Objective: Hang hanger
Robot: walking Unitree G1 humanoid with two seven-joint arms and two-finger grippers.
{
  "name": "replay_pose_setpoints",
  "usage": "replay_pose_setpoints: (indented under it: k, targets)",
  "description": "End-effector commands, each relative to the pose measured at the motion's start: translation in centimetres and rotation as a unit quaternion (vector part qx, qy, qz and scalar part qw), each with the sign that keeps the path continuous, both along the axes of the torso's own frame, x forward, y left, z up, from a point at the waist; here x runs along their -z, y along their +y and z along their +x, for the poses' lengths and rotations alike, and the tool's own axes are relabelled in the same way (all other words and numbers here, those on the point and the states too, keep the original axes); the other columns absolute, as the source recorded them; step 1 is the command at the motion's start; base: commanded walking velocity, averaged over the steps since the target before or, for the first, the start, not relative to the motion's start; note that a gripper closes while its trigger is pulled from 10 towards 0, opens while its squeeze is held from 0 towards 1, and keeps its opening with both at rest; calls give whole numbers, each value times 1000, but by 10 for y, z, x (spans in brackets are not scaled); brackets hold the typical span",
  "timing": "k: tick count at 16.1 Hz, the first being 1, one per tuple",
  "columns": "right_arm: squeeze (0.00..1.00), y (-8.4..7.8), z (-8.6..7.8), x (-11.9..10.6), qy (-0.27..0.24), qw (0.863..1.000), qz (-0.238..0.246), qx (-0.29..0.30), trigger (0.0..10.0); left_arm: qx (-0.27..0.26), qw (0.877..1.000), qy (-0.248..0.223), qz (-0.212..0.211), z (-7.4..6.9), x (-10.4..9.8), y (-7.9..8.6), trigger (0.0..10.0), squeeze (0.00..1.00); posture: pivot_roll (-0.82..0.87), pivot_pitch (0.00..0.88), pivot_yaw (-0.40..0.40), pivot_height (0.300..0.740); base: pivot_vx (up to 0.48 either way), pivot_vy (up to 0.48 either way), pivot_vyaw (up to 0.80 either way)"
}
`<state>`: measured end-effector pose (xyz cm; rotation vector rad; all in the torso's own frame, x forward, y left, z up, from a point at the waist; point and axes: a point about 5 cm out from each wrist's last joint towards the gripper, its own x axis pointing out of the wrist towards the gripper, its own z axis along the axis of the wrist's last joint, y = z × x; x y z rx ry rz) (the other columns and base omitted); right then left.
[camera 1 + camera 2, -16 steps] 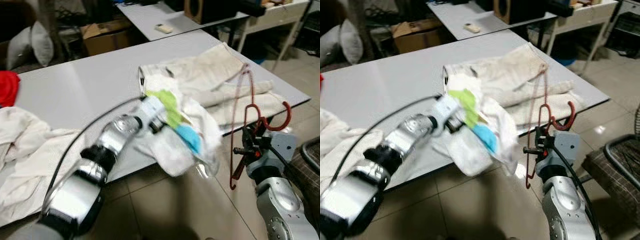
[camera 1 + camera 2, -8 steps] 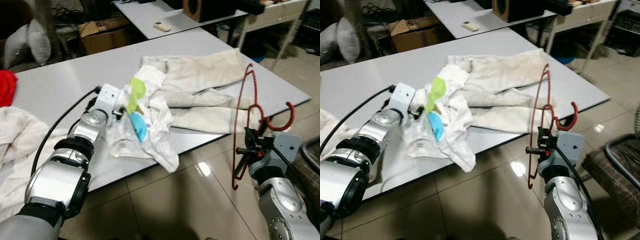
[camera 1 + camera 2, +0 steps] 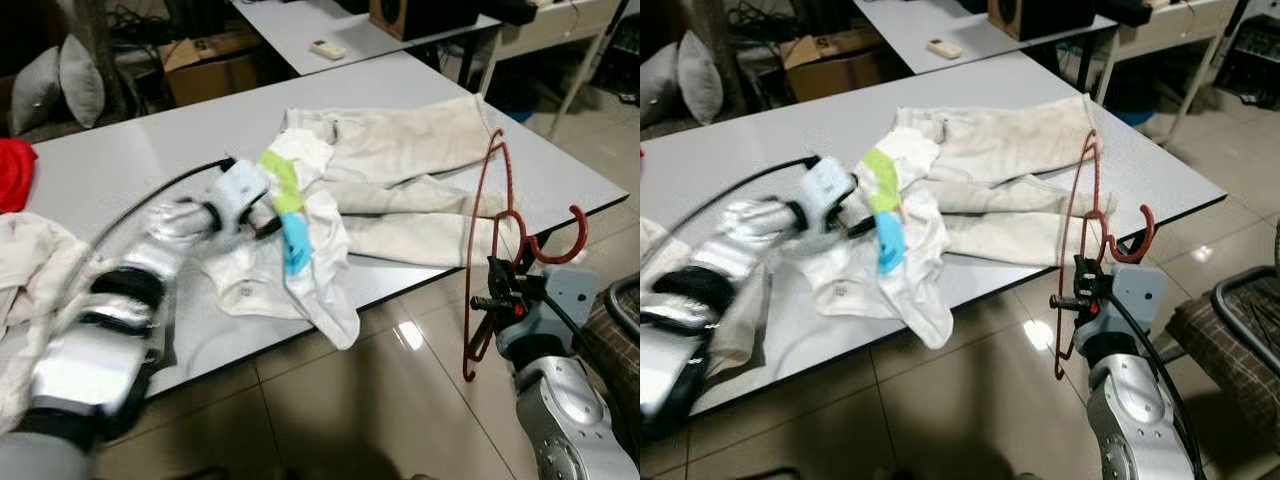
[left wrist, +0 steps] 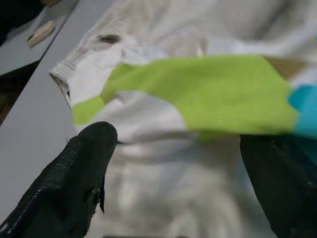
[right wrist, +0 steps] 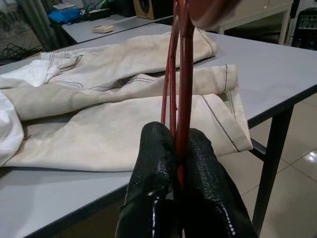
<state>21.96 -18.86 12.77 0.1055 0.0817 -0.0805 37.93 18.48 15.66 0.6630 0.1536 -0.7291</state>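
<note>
Our right gripper [image 5: 178,148] is pinched tight on the red hanger [image 3: 490,250], its two black fingers [image 5: 148,188] pressed together with the wire running up between them. The hanger stands roughly upright above the gripper, just off the near edge of the grey table [image 3: 130,160], its hook [image 3: 560,240] curling out on the side away from our left arm. Beyond the gripper and a little toward our left, cream trousers [image 3: 420,160] lie flat across the table top.

Our left gripper [image 4: 173,163] sits over the table with its fingers [image 4: 84,168] spread wide, one on each side of a white garment [image 3: 300,260] with a lime-green patch [image 4: 198,94] and a blue patch [image 3: 296,245]. The arm is blurred in the head views, so we think the fingers are not closed on the cloth, but we cannot be sure whether they touch it. The garment lies straight ahead of that gripper, and one end droops over the table edge toward us.

On the far side of our left arm, a heap of pale cloth [image 3: 30,270] rests on the table, with something red [image 3: 12,172] beyond it.
</note>
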Motion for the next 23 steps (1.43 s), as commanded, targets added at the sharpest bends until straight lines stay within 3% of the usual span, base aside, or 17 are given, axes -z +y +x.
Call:
replay_pose_setpoints:
  k: [1,3,5,8,10,12,13,15,18,23]
  targets:
    - [0,1,-1,-1,-7,1000,-1,4,10000,38,999,8,21,-6,-1,6,10000,0,-24,25,142,740,0,0,0]
    - [0,6,0,-1,-12,1000,5,5,10000,98,994,49,12,-18,-10,22,10000,0,-9,24,161,740,0,0,0]
    - [0,8,0,1,-11,1000,8,4,10000,140,987,82,21,-28,-11,27,10000,0,0,21,167,740,0,0,0]
    - [0,10,0,2,-10,1000,9,3,10000,171,977,114,63,-41,-1,32,10000,0,3,18,169,740,0,0,0]
    - [0,10,-2,0,-13,1000,9,2,10000,104,990,66,-68,-43,-4,30,10000,0,-8,9,188,740,0,0,0]
    - [0,9,-6,-3,-18,1000,6,1,10000,54,985,44,-159,-51,-4,30,10000,0,-17,8,190,740,0,0,0]
    - [0,12,-9,-7,-25,1000,-3,-11,10000,11,972,45,-231,-60,-1,30,10000,0,-18,7,187,740,0,0,0]
    - [0,23,-14,-16,-36,999,-4,-34,10000,-39,950,30,-309,-75,4,23,10000,0,-19,15,151,740,0,274,0]
    - [0,33,-12,-15,-30,998,9,-53,10000,-72,941,39,-327,-89,10,15,10000,0,-15,33,117,740,0,305,0]
    - [0,35,-10,-21,-31,998,7,-54,10000,-75,945,52,-313,-98,12,0,10000,0,-27,56,109,740,0,310,0]
